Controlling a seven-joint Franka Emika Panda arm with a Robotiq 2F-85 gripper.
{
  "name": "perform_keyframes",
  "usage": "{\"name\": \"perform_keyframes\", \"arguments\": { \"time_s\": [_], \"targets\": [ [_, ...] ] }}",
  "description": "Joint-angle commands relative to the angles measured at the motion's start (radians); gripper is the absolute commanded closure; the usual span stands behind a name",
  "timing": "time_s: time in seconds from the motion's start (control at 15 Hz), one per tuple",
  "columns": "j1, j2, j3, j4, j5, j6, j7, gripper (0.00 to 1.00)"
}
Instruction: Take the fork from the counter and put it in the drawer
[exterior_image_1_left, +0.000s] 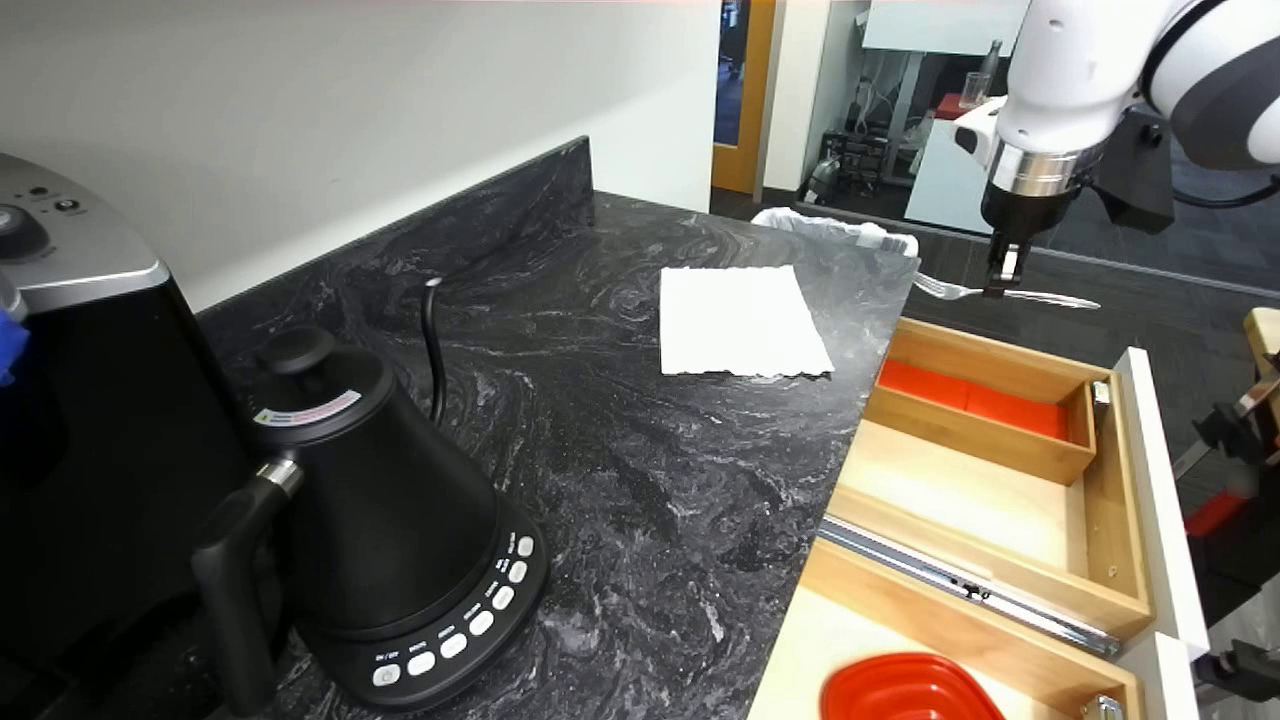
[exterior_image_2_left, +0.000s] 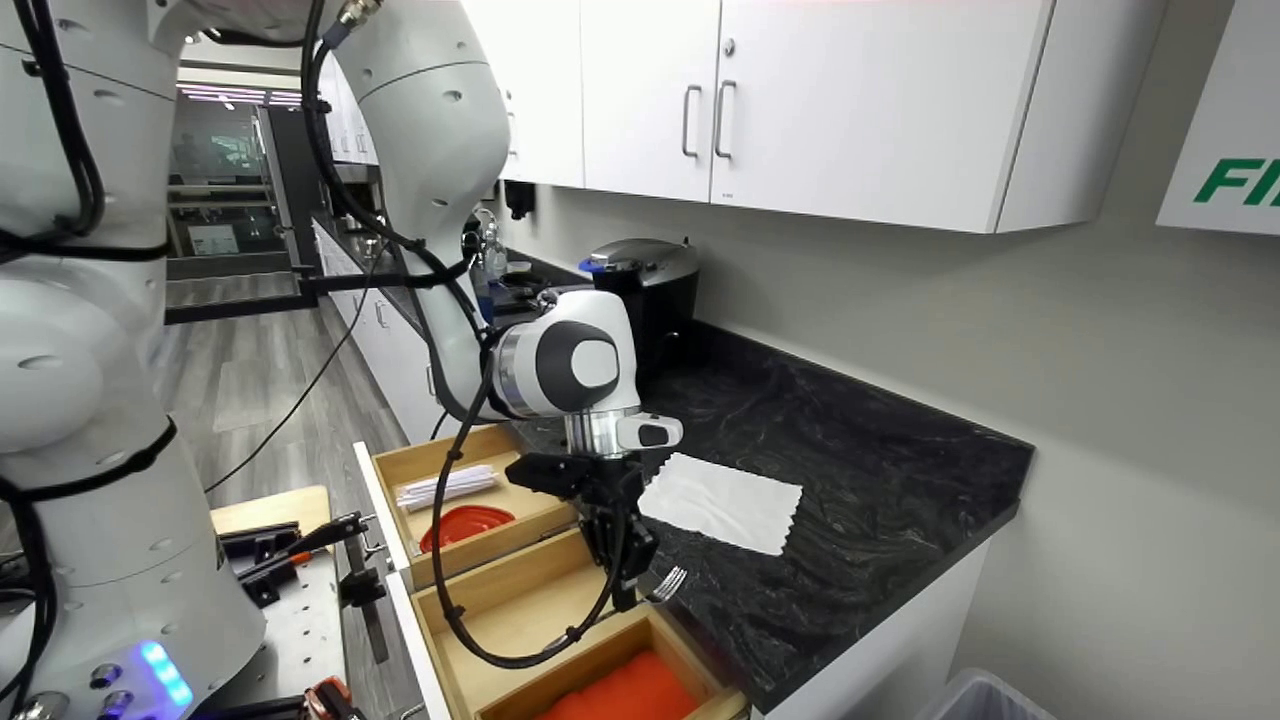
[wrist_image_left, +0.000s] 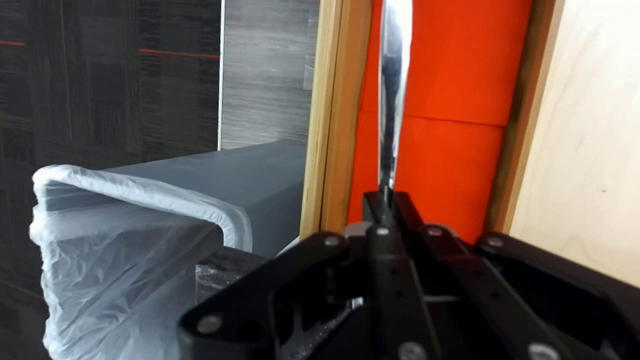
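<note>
ok so my gripper (exterior_image_1_left: 1001, 287) is pinching the fork (exterior_image_1_left: 1050, 297) near its middle, both fingers pressed snug on the metal. it's up in the air, more or less level, tines toward the counter (exterior_image_1_left: 650, 480) and handle pointing out away from it. from the wrist view that shiny handle lines up over the orange-red compartment (exterior_image_1_left: 975, 436) of the open wooden drawer (exterior_image_1_left: 965, 495), can't tell how high above tho. on the counter a white paper napkin (exterior_image_1_left: 742, 322) lies flat, well apart from the black electric kettle (exterior_image_1_left: 390, 510). plastic-lined bin (wrist_image_left: 135, 194) is just past the counter's end.
</note>
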Motion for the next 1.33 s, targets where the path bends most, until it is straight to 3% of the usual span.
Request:
{"name": "perform_keyframes", "arguments": {
  "time_s": [0.0,0.6,0.67,0.73,1.27],
  "targets": [
    [-0.009,-0.07,0.004,-0.084,-0.019,0.014,0.025,0.96],
    [0.009,-0.119,-0.014,-0.139,-0.03,0.009,0.037,0.96],
    [0.012,-0.124,-0.013,-0.14,-0.033,0.006,0.035,0.7],
    [0.013,-0.127,-0.012,-0.142,-0.032,0.006,0.037,0.69],
    [0.035,-0.103,0.009,-0.122,-0.018,0.012,0.043,0.18]
  ]
}}
